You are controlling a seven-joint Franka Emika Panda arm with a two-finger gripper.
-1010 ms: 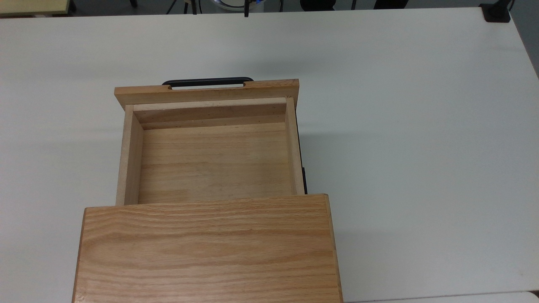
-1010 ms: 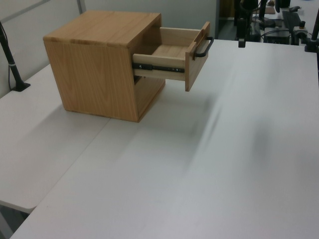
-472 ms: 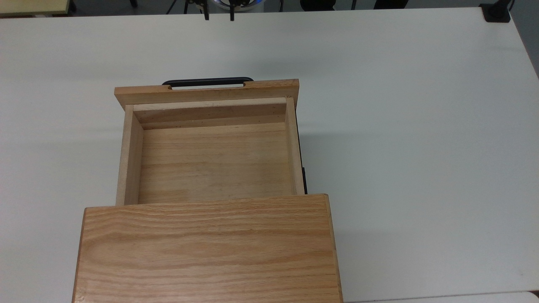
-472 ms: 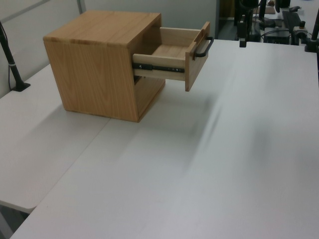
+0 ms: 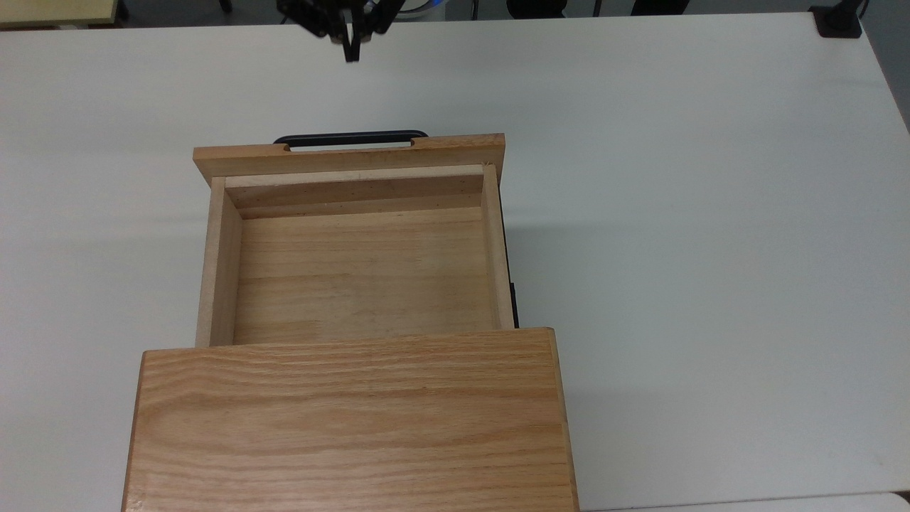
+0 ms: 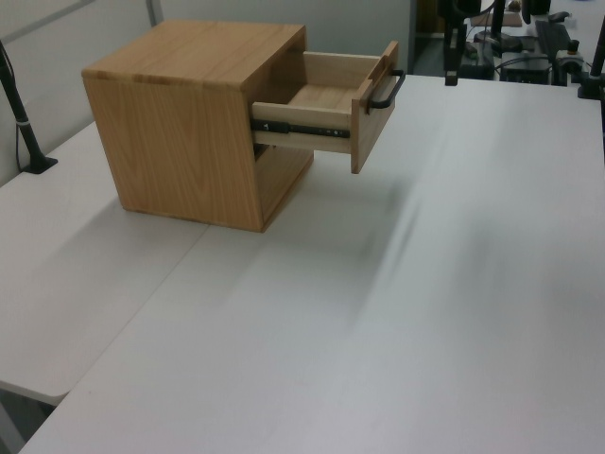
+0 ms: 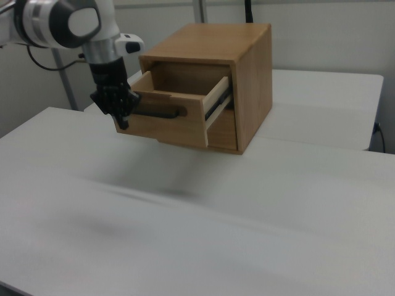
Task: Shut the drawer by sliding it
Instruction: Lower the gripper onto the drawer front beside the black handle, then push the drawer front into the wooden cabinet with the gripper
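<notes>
Drawer (image 5: 359,267) pulled well out of cabinet (image 5: 352,423), nothing inside it.
Top view: drawer sticks out on the far side of the cabinet, bare wood floor, black handle (image 5: 350,138) on its front panel. Gripper (image 5: 350,50) points down over the table (image 5: 697,213) beyond the handle, apart from it (fingers look pressed together). Right view: gripper (image 7: 123,120) hangs at the right view's left of the drawer front (image 7: 163,123).
</notes>
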